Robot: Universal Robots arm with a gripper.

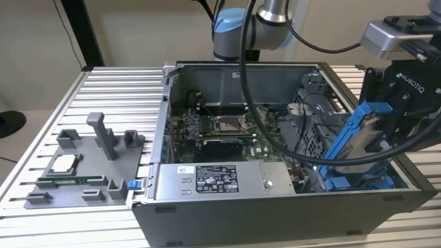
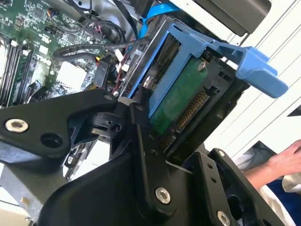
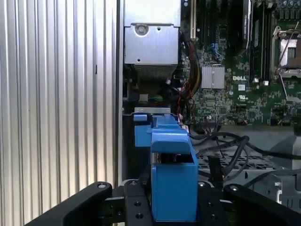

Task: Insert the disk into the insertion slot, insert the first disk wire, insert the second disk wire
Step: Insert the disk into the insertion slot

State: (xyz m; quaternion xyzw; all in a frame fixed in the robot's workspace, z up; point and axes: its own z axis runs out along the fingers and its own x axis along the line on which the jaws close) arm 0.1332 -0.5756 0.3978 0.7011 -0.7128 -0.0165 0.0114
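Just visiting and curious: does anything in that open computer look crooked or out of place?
Yes: the disk leans steeply tilted at the computer case's edge on the exterior view's right, gripped in the jaws, not seated.

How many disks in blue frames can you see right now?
1. The disk is clamped in the end effector, tilted over the computer case at the exterior view's right. More blue plastic lies below it in the case; another disk may be hidden there.

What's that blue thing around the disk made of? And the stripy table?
The frame on the disk looks like plastic: bright even blue, smooth moulded edges. The table looks like bare metal, probably aluminium: silvery-grey ribs with a dull shine.
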